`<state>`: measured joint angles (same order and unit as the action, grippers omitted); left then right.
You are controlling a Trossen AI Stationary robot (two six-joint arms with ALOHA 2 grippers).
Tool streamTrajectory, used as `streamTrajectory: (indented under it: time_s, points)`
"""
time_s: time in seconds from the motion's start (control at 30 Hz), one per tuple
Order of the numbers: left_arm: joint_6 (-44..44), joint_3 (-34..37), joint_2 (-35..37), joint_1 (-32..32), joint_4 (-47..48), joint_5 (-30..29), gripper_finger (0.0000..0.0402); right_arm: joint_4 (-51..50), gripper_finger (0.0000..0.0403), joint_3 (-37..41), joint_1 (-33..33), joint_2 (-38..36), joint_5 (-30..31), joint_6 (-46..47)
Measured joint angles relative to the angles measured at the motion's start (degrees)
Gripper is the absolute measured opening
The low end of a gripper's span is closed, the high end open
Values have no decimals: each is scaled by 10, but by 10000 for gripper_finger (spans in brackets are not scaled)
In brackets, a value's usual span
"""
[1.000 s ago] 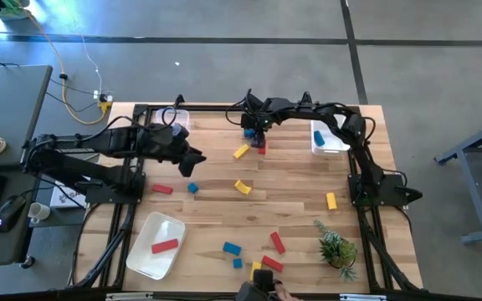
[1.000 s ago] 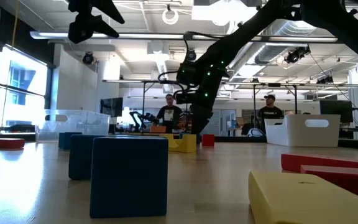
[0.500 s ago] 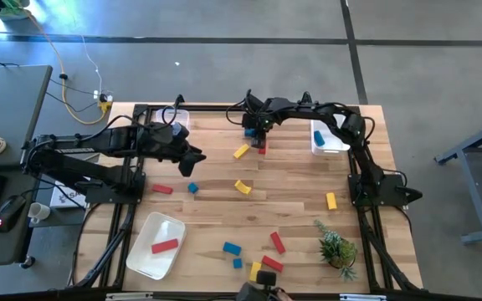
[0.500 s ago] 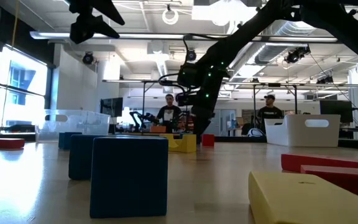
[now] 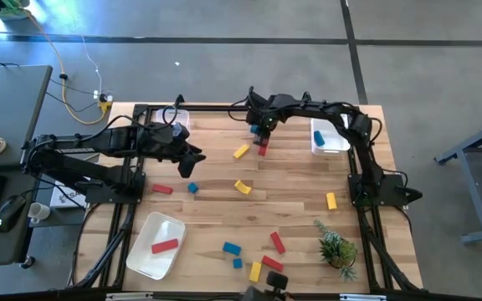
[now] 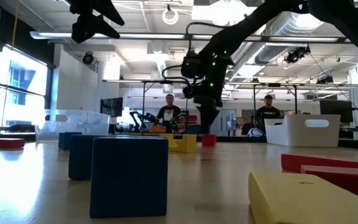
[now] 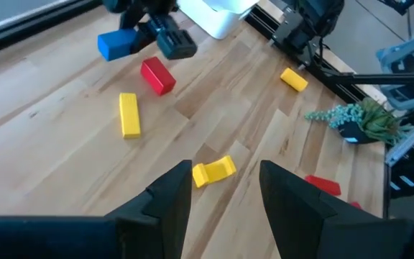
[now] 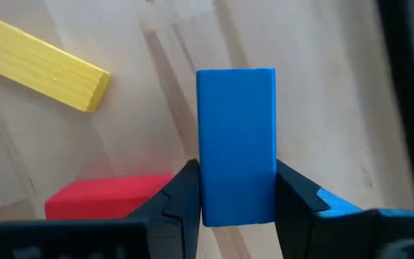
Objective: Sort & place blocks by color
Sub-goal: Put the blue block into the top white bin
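Right wrist view: right tool [image 8: 236,193] clamps blue block [image 8: 236,144].

Scattered blocks [image 5: 242,187] — two dark arms [image 5: 308,109] above

Plant [image 5: 336,248]: set near the table's [image 5: 295,188] front right corner.
White tray [image 5: 151,256]: laid at the front left corner.
White bin [image 5: 328,140]: placed at the back right edge.
Clear bin [image 5: 177,118]: placed at the back left edge.
People [image 6: 169,113]: seen standing beyond the table.
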<state>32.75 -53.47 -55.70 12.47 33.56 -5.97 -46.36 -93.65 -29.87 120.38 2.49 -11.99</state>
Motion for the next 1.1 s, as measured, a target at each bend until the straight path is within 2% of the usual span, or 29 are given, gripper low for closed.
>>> streamTrajectory:
  time_s: [0.6,0.87,1.1]
  points:
    - [-9,0,0,0,0,-24,152,-97,108,0,-2,-158,101,89]
    - [-14,0,0,0,0,-24,152,-167,108,0,-10,-217,182,134]
    - [-19,0,0,0,0,-24,152,-282,108,0,-13,-255,260,212]
